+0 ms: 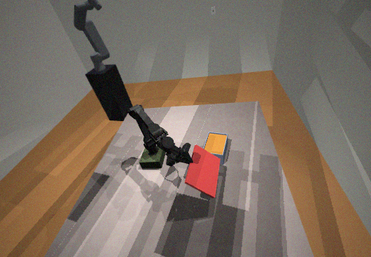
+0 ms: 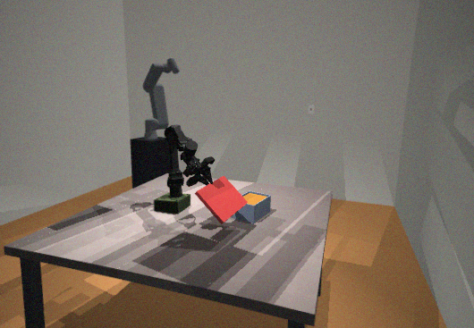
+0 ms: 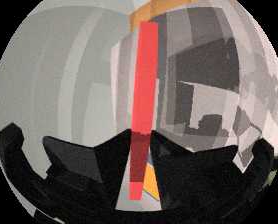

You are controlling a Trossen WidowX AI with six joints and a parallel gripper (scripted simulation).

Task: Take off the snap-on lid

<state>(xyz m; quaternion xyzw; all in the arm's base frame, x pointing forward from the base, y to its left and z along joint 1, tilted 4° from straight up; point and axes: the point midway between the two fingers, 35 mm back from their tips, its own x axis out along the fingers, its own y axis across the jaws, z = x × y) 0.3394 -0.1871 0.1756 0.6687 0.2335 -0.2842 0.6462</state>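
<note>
1. While the storage box (image 1: 223, 158) (image 2: 257, 214) stands open on the table (image 1: 136, 223) (image 2: 250, 272), orange showing inside its blue walls, the red lid (image 1: 204, 174) (image 2: 224, 200) (image 3: 146, 85) is off it, steeply tilted in the air.
2. Gripper (image 1: 192, 161) (image 2: 212, 182) (image 3: 140, 133): fingers closed on the lid, pinching it near one edge; the wrist view shows the slab edge-on between them.
3. Black arm (image 1: 148, 129) (image 2: 174, 160) rises from a green base (image 1: 150, 162) (image 2: 172, 205), reaching toward the box side.
4. Behind the table, a grey arm (image 1: 95, 39) (image 2: 158, 102) stands on a black pedestal (image 1: 110, 94) (image 2: 148, 160).
</note>
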